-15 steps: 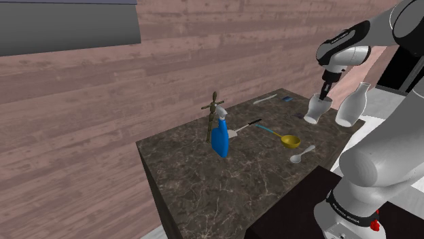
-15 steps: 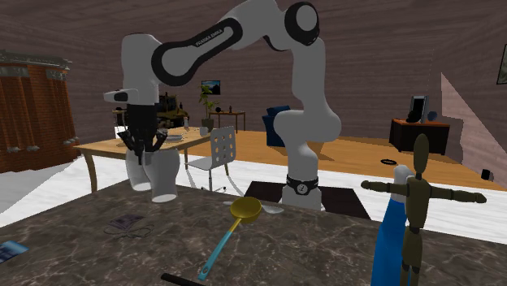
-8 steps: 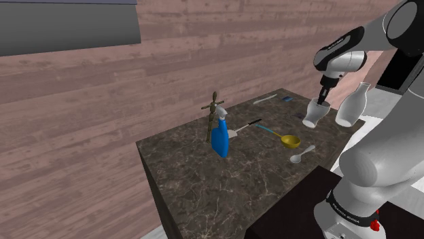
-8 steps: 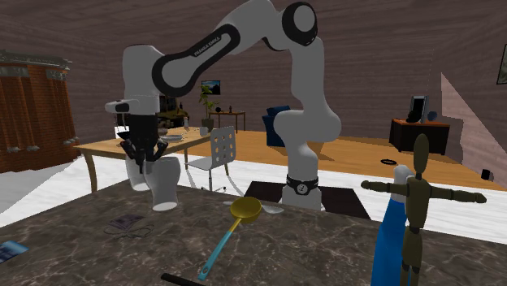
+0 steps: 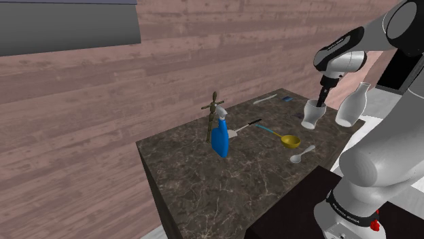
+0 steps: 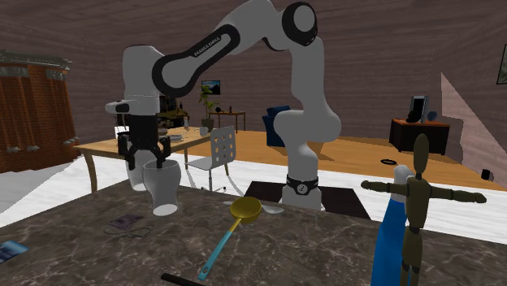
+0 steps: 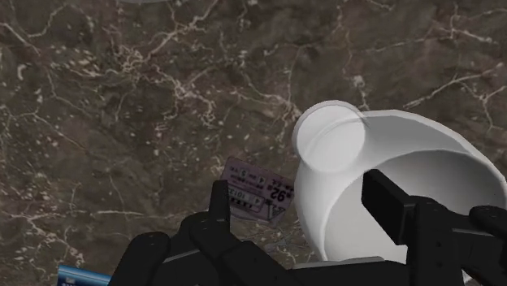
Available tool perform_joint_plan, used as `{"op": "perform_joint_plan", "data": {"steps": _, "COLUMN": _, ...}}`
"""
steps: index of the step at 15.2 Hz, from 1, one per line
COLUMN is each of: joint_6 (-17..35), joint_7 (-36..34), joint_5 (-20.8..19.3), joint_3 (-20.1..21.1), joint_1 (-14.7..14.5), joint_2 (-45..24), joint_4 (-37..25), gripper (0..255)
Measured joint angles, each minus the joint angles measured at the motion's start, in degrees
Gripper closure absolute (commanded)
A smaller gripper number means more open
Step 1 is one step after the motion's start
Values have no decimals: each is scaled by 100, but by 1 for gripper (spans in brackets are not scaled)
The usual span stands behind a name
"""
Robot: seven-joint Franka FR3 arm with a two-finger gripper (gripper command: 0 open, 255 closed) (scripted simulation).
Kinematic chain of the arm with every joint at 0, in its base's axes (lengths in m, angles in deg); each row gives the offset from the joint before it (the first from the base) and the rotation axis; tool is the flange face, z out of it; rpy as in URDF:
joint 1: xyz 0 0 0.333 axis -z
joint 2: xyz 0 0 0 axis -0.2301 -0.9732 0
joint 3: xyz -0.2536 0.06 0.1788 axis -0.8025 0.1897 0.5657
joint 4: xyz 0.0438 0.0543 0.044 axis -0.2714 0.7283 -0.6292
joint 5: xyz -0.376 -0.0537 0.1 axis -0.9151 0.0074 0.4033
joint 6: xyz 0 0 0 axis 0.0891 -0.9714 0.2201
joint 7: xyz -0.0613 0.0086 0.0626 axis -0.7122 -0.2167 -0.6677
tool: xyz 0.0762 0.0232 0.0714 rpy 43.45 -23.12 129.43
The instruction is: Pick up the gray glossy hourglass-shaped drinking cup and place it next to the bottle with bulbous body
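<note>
- Tabletop (image 5: 204, 180), centre of the shoulder view: dark stone like marble, with white veins, polished smooth.
- Cup (image 5: 312, 115), at that view's right: pale grey, smooth, softly glossy.
- Bottle (image 5: 353, 107) near it: plain white, smooth.
- Jointed figure (image 5: 213, 115), centre: brown, looks like wood.
- Spray bottle (image 5: 219, 140): glossy blue, looks like plastic.
- Wall (image 5: 102, 108), left: pinkish wooden planks, matt.
- Gripper (image 6: 149, 162): matt black.

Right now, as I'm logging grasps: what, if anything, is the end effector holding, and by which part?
Nothing: the open end effector straddles the rim of the cup without touching it.
</note>
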Motion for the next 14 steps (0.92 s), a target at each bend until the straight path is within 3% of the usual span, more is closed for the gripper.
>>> {"op": "perform_joint_plan", "data": {"steps": 3, "joint_6": 0, "joint_7": 0, "joint_5": 0, "joint_3": 0, "joint_1": 0, "joint_2": 0, "joint_4": 0, "gripper": 0}}
{"op": "perform_joint_plan", "data": {"steps": 9, "joint_6": -670, "joint_7": -166, "joint_5": -217, "joint_3": 41, "joint_1": -18, "joint_2": 395, "joint_4": -324, "gripper": 0}}
{"op": "perform_joint_plan", "data": {"steps": 14, "joint_6": -716, "joint_7": -167, "joint_5": -226, "joint_3": 41, "joint_1": -16, "joint_2": 411, "joint_4": -350, "gripper": 0}}
